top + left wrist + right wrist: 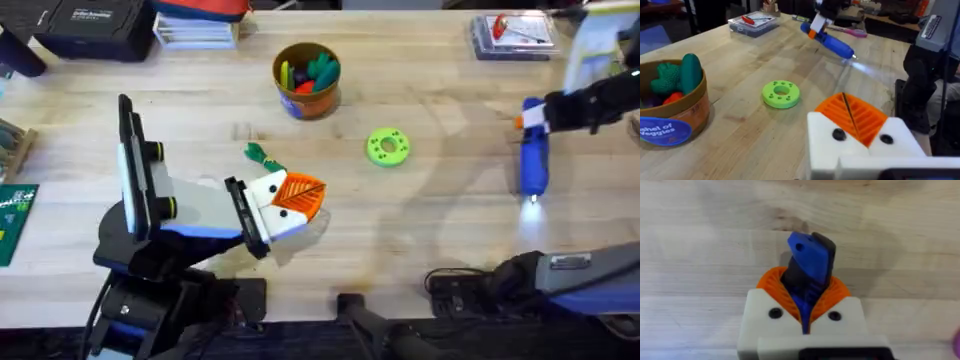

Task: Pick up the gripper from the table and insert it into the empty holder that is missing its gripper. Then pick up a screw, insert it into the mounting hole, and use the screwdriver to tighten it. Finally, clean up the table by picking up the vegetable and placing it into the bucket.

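Note:
My right gripper [535, 112] [806, 280] is shut on the upper end of the blue screwdriver [533, 165] [810, 260] at the right of the table [440, 230]. Its lit bit slants down toward the wood. In the left wrist view the screwdriver [832, 42] hangs tilted under that gripper [817, 22]. My left gripper [310, 195] [845, 102] is shut near the front middle, both white holders carrying orange ribbed pads pressed together with nothing between. The small green vegetable [258, 153] lies just behind it. The bucket [307, 95] [690, 107] stands at the back middle. A loose gripper piece and a screw are out of view.
A bright green disc with holes [387, 146] [781, 94] lies between the two grippers. A clear lidded box [510, 35] [752, 22] sits at the back right. Black cases and a stack of flat items line the back left, with green cards at the left edge.

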